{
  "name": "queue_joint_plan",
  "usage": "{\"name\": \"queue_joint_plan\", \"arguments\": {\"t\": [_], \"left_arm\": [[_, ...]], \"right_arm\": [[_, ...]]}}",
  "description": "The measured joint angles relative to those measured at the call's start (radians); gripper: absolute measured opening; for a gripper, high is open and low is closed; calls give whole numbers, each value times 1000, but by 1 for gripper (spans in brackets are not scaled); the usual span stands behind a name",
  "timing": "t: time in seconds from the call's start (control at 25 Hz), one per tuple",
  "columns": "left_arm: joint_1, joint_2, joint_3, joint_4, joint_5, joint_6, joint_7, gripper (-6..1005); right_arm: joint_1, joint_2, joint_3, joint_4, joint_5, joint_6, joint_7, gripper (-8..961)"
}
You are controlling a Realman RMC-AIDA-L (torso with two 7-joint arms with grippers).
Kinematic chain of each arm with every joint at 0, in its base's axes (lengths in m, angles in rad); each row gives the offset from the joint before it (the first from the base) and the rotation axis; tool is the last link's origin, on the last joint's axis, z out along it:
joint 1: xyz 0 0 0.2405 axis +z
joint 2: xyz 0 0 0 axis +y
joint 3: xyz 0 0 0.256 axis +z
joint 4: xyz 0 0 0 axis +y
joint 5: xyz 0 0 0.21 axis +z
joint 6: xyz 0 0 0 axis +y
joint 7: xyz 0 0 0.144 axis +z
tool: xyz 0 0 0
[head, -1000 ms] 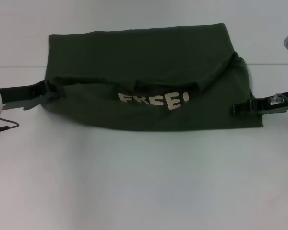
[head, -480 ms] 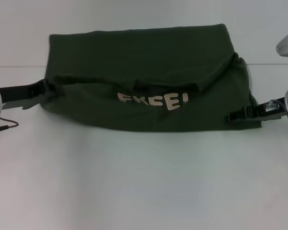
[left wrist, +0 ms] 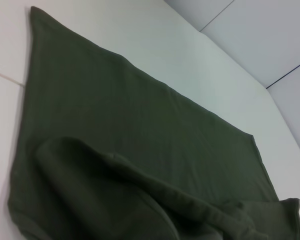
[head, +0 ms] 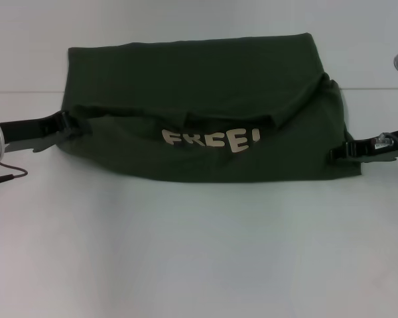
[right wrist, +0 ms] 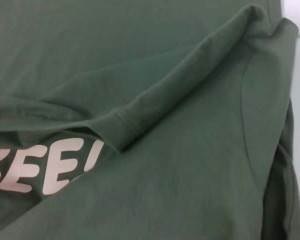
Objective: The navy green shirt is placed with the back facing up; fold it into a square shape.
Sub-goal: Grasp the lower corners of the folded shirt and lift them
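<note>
olive cloth folded across the white table, a gripper at each side edge

white table (head: 199,252) fills the head view, with a thin seam line running across its far part. on it lies the navy green shirt (head: 199,86), a broad dark olive slab spread over the far middle of the table, wider than it is deep. its far edge runs straight from the left corner to the right corner. a near layer is folded up over the body, and its loose hem sags in a soft ridge across the middle. under that ridge shows pale cream block lettering (head: 211,139), only partly uncovered. the right side bulges out in a rounded fold where a sleeve seam curves; the right wrist view shows that seam, the ridge and the letters close up. the left wrist view shows the plain olive back running to the far corner, with a thick rolled fold nearer.

left gripper (head: 65,126) comes in low from the left side, its dark fingers pinched onto the shirt's left edge, where the cloth puckers. right gripper (head: 338,153) reaches in from the right, its tip at the shirt's right edge near the front corner; whether it is clenched on the cloth i cannot tell. a thin cable (head: 6,175) trails on the table by the left arm.
</note>
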Motion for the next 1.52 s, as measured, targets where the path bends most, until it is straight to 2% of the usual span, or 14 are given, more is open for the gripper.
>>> {"name": "queue_joint_plan", "arguments": {"t": [0.44, 0.64, 0.84, 0.88, 1.04, 1.52], "left_arm": [[-2, 0, 3, -1, 0, -2, -3, -1], [-2, 0, -1, 3, 0, 12, -2, -1], [1, 12, -3, 15, 10, 66, -2, -1], [5, 21, -7, 26, 28, 87, -9, -1], [5, 32, -29, 51, 112, 122, -42, -1], [20, 30, -38, 79, 169, 155, -58, -1]], "right_arm": [[-3, -1, -5, 12, -4, 12, -3, 214], [-14, -4, 4, -16, -2, -33, 1, 23], [-66, -4, 14, -140, 0, -141, 1, 16], [-77, -3, 22, -166, 1, -160, 1, 15], [-105, -3, 54, -226, 3, -207, -4, 12], [-111, -8, 85, -240, 11, -224, -9, 12]]}}
